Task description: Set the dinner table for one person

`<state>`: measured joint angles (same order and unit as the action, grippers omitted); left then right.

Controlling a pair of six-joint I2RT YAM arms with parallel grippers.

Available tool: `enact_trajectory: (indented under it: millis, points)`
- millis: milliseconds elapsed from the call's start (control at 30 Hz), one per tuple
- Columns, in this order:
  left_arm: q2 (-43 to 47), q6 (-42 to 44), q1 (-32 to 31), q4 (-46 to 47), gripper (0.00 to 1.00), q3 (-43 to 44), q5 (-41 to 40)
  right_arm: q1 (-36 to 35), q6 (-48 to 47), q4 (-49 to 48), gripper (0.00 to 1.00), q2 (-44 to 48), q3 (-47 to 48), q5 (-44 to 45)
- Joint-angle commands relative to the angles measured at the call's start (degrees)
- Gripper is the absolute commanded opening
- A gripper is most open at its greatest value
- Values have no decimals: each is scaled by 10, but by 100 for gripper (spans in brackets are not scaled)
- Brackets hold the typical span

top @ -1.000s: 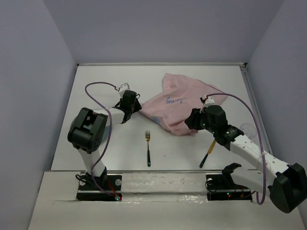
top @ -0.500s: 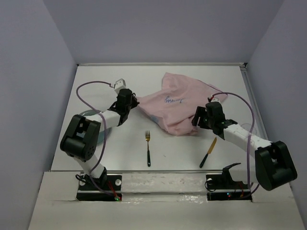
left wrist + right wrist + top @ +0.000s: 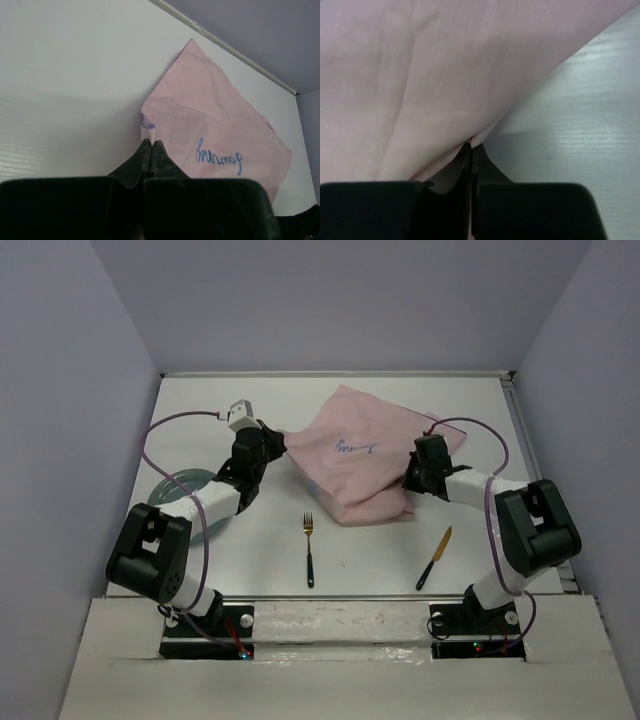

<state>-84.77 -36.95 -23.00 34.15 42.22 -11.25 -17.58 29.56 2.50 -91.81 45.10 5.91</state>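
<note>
A pink cloth (image 3: pixel 365 455) with blue writing lies partly spread on the white dinner table (image 3: pixel 200 410), right of centre. My left gripper (image 3: pixel 272 436) is shut on the cloth's left corner; the left wrist view shows the corner pinched at the tips (image 3: pixel 151 142) and the cloth (image 3: pixel 215 130) stretching away. My right gripper (image 3: pixel 411 480) is shut on the cloth's near right edge, as the right wrist view shows (image 3: pixel 471 146), with the cloth (image 3: pixel 420 75) down at the table (image 3: pixel 580 125). A gold fork with a dark handle (image 3: pixel 309 550) and a matching knife (image 3: pixel 434 558) lie near the front edge.
A clear round plate with a bluish rim (image 3: pixel 178 483) lies at the left, partly under my left arm. Grey walls close in the table on the left, the far side and the right.
The right gripper has come down and the left one has risen with the cloth held. The cloth has been lifted at its left corner. The plate at the left has come into view.
</note>
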Motion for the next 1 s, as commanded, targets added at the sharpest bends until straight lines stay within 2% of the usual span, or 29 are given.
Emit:
enact_trajectory:
  millis: [0,133,200,233,367,467,567,600,700,733,833,967]
  points:
    - [28,3,7,45,0,15,-4,9,-19,-45,0,-16,67,28]
    - [37,-5,29,44,0,53,16,9,-63,-30,0,36,114,73]
    - [50,-12,39,43,0,68,23,9,-101,12,0,54,160,86]
    - [54,-15,50,43,0,82,33,9,-128,59,0,52,216,94]
    - [74,-49,81,41,0,98,86,9,-169,140,0,49,312,138]
    - [100,-49,98,37,0,79,91,9,-205,160,0,51,334,177]
    - [113,-57,101,37,0,38,79,9,-194,164,0,43,322,165]
    - [115,-62,102,41,0,24,78,9,-188,163,3,38,315,159]
    - [130,-95,102,66,0,-44,77,9,-168,159,52,27,286,126]
    - [134,-102,102,72,0,-77,76,9,-157,152,75,35,272,92]
    - [153,-107,103,79,0,-116,62,9,-133,121,77,66,203,50]
    - [200,-111,103,86,0,-146,61,9,-80,109,72,136,121,31]
